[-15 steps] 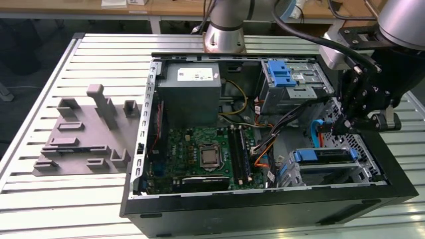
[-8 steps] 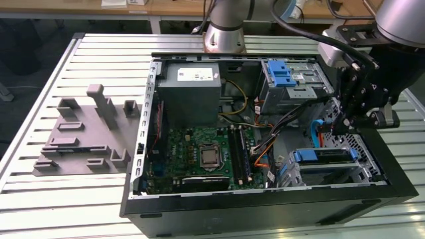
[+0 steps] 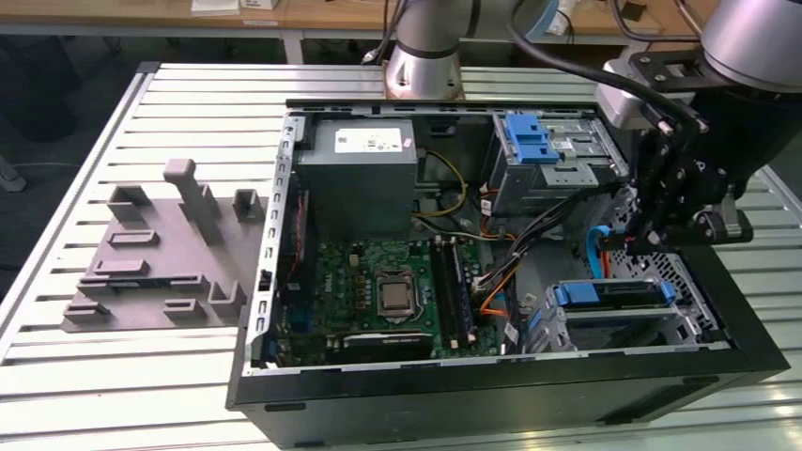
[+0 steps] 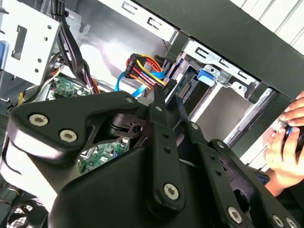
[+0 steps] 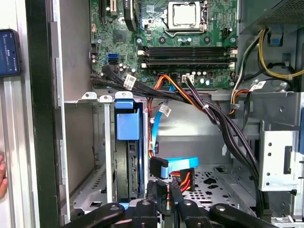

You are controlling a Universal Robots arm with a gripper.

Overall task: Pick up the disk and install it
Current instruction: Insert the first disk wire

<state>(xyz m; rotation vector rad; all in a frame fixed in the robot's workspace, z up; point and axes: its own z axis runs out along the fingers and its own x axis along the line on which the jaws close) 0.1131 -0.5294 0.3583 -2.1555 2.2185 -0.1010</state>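
The disk [image 3: 610, 294] sits in the lower drive cage [image 3: 696, 324] at the front corner of the open computer case, on the exterior view's right, and its blue rail frame faces out. In both wrist views its blue end [image 5: 127, 121] [image 4: 207, 76] shows in the cage slot. My gripper [image 3: 641, 246] hangs just above that cage, apart from the disk. Its fingers [image 5: 162, 191] stand close together with nothing between them, beside loose blue and orange cable connectors [image 5: 176, 175]. The gripper [image 4: 167, 102] points into the case.
The case holds a motherboard [image 3: 382, 291], a grey power supply box [image 3: 363, 169], an upper cage with a blue latch [image 3: 539, 141] and cable bundles [image 5: 223, 123]. A grey fixture plate [image 3: 150, 254] lies on the slatted table. A person's hand [image 4: 285, 142] and a phone [image 5: 8, 52] are beside the case.
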